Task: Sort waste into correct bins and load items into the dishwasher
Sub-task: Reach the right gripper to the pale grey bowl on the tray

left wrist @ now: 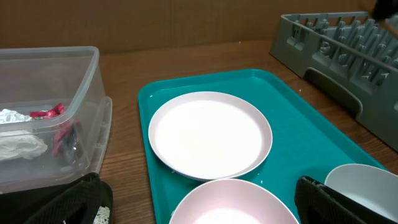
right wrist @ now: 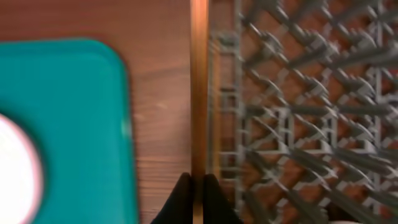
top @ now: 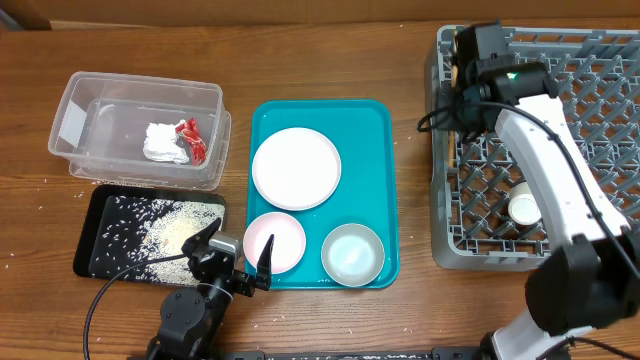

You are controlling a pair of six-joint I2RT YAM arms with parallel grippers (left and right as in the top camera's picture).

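The chopsticks (right wrist: 198, 93) are pinched in my right gripper (right wrist: 198, 186), whose fingers are pressed together on them. In the wrist view they show as one thin pale line, so I cannot tell if both sticks are there. They run just beside the left wall of the grey rack (top: 600, 60), above the strip of bare table between the rack and the teal tray (top: 385, 180).

I judge them very light and stiff, but smooth and thin, so they may roll or slide against each other if the pinch loosens. A hold across both sticks, near the middle, seems the safest to me. Laid flat, they could slip through the open lattice.

Further left of the rack, on the tray, are the white plate (top: 296, 168) and the pinkish bowl (top: 280, 240). My left gripper (top: 238, 258) hangs at the bowl's edge, fingers spread wide, holding nothing.
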